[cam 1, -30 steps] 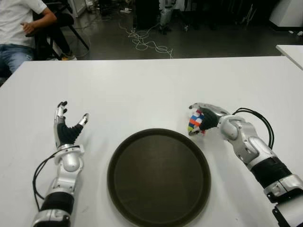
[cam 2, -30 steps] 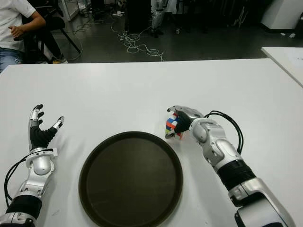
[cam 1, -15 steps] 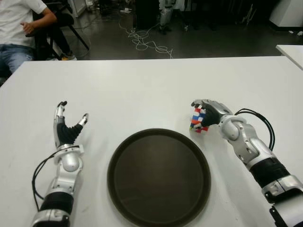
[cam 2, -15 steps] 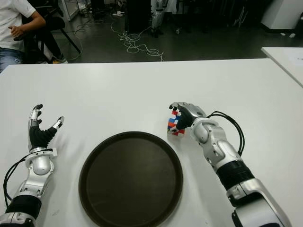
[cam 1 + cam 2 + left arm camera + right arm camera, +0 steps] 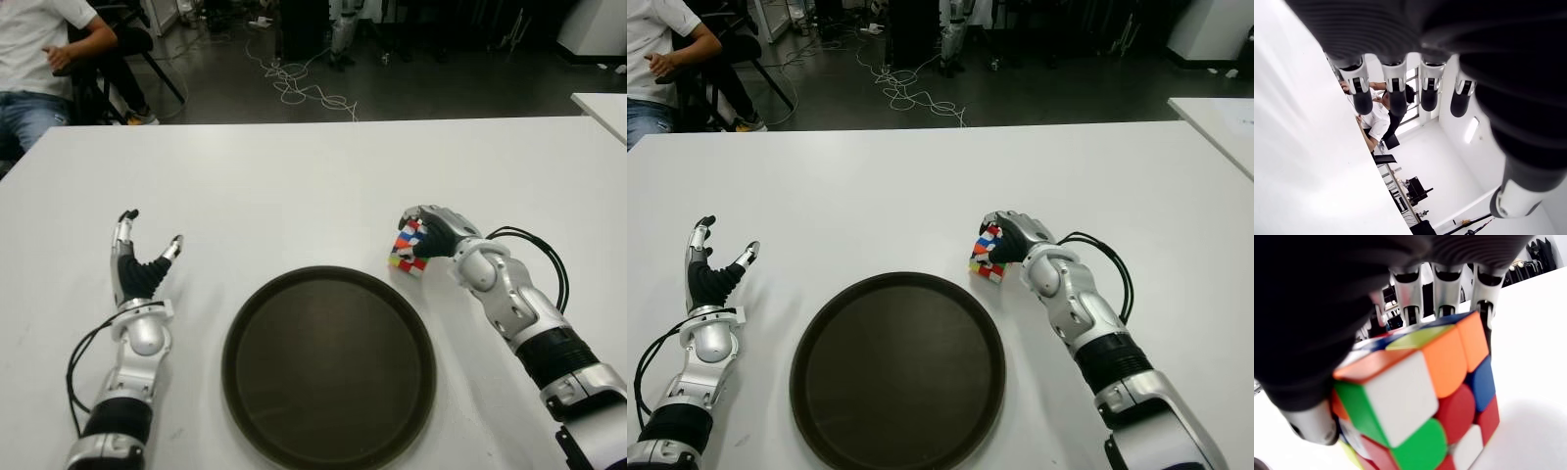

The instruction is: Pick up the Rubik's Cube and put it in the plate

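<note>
Already the right hand [image 5: 439,233] had its fingers [image 5: 1442,289] curled around the Rubik's Cube [image 5: 408,251], gripping it just off the plate's [image 5: 263,294] far right rim, low over the white desk [image 5: 294,186] (whether the cube had cleared the surface I could not tell). It sat tilted in the grasp, one corner pointing down toward the rim. The plate lay near the desk's front edge, nothing in it. Over by the front left corner the left hand [image 5: 137,264] stood idle beside the plate, fingers spread upright and holding nothing. My worry was that low, tilted cube: carried sideways without more lift, its corner might catch the raised rim, twisting it out of the fingers or shoving the plate.
</note>
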Robot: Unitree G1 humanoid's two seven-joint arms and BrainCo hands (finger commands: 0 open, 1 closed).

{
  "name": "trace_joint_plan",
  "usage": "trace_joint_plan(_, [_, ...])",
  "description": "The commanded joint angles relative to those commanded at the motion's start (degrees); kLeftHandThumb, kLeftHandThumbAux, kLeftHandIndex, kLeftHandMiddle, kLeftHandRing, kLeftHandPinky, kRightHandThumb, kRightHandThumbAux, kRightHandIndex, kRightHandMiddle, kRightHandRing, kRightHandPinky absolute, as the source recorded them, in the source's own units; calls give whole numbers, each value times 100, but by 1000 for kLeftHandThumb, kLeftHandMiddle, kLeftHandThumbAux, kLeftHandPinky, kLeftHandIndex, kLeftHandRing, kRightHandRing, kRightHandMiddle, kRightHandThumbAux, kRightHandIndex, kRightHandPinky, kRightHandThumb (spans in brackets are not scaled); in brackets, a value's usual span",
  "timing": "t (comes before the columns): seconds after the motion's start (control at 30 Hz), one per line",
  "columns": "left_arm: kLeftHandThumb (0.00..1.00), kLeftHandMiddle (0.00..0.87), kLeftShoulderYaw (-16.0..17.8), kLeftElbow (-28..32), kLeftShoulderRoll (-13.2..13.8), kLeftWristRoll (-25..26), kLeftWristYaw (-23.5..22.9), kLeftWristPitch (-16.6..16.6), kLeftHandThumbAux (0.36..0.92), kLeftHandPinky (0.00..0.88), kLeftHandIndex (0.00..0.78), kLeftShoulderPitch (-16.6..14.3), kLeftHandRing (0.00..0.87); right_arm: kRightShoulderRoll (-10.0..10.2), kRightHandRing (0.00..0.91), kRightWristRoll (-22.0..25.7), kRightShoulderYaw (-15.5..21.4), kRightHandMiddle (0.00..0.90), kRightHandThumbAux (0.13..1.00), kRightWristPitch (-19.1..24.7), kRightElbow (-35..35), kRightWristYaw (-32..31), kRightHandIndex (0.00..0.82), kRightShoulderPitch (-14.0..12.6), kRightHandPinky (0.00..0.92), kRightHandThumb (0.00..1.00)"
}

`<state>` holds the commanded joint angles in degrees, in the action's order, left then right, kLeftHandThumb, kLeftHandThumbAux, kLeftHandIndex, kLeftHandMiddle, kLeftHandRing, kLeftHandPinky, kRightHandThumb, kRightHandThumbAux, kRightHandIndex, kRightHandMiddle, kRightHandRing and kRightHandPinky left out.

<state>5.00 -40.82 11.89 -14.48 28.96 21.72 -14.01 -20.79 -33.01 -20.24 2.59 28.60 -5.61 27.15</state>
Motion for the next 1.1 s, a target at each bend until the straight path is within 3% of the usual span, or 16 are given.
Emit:
trace_joint_plan(0.47, [0, 39, -8, 57, 9, -95, 51, -96, 673, 40, 24, 30, 28, 1, 575, 81, 69, 558, 734, -280, 109, 84, 422, -10, 574, 682])
trace_joint_plan(0.57, [0, 39, -10, 61, 9, -116, 72, -145, 678, 40, 22, 33, 28, -9, 501, 67, 66, 470, 736, -280, 92, 67, 416, -14, 519, 677])
trace_joint_plan(0.67, [0, 33, -7, 61, 4, -110, 75, -161, 680, 39, 20, 29, 23, -21, 479, 34, 46, 439, 738, -261, 81, 56, 414, -7, 509, 674])
trace_joint_plan(1.1, [0, 29, 16, 65, -18, -23, 15, -90, 670, 52, 21, 32, 26, 7, 619, 90, 121, 604, 733, -273, 24, 115, 426, -40, 615, 687])
